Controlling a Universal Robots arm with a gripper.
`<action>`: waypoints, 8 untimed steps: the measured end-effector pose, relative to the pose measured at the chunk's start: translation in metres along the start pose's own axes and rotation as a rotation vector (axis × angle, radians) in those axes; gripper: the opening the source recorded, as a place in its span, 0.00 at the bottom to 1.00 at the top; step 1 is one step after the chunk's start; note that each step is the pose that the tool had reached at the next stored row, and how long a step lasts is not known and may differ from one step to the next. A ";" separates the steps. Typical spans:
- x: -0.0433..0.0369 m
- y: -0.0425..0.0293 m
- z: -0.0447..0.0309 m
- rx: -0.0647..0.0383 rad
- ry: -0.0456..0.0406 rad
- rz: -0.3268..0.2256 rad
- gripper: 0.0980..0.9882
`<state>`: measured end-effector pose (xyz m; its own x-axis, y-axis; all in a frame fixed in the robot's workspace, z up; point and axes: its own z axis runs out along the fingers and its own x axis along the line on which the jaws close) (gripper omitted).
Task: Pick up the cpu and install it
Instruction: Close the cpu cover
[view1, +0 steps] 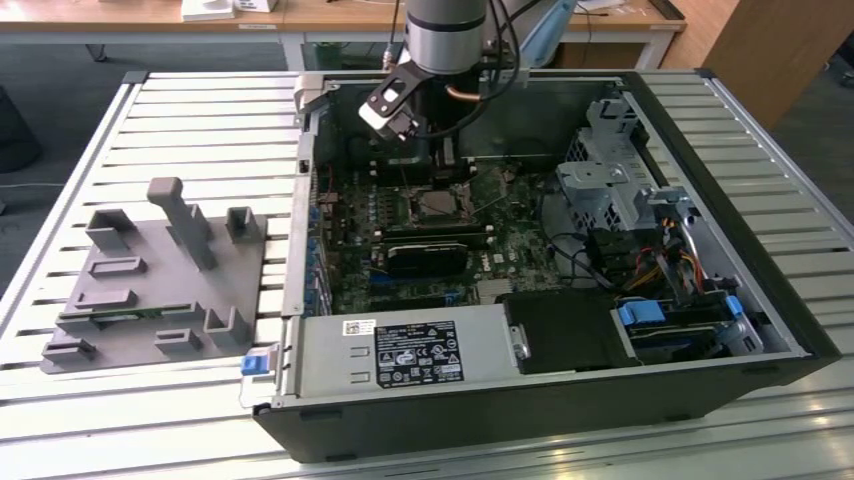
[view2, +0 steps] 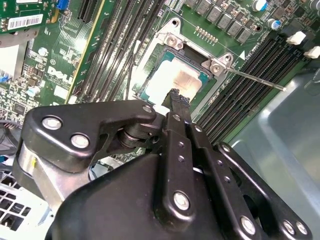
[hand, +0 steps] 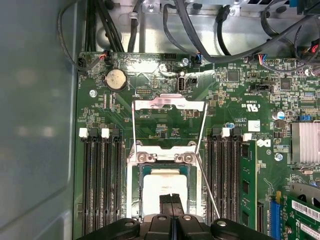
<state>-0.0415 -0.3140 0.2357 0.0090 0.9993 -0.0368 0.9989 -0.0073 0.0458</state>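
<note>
I am looking at the slatted bench (view1: 174, 110), which is carrying the open computer case (view1: 747, 250); inside it the green motherboard (hand: 235, 110) is lying flat. The gripper (hand: 171, 199) is hanging low over the socket (hand: 131, 192) with its jaws pressed together, pinching nothing. The cpu (hand: 155, 187) is sitting inside this socket, just under the jaws; whether they are touching it, I cannot tell.
</note>
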 end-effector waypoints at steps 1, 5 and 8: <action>0.0000 0.0000 -0.0002 0.000 -0.0001 0.000 0.01; 0.0000 0.0000 -0.0009 0.000 -0.0003 0.001 0.01; -0.0001 0.0001 -0.0013 0.000 -0.0004 0.001 0.01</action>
<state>-0.0415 -0.3140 0.2370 0.0099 0.9993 -0.0372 0.9989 -0.0082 0.0458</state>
